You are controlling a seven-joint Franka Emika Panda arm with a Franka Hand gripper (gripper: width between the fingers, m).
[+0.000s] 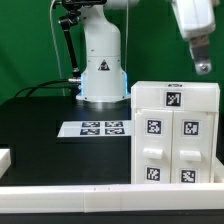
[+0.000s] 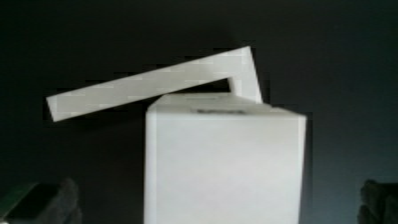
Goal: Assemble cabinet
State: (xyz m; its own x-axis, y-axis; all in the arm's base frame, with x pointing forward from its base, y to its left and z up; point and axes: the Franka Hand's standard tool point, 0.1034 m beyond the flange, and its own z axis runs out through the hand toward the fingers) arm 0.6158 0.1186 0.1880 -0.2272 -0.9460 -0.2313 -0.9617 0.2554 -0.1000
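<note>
The white cabinet stands at the exterior view's right, its front panels and top block bearing black-and-white tags. My gripper hangs just above its top right corner, apart from it. In the wrist view the cabinet's top block fills the middle, with an L-shaped white edge behind it. My gripper is open and empty. Its dark fingertips show far apart at either side of the block and do not touch it.
The marker board lies on the black table in front of the white robot base. A low white rail runs along the front edge. A small white piece sits at the exterior view's left edge.
</note>
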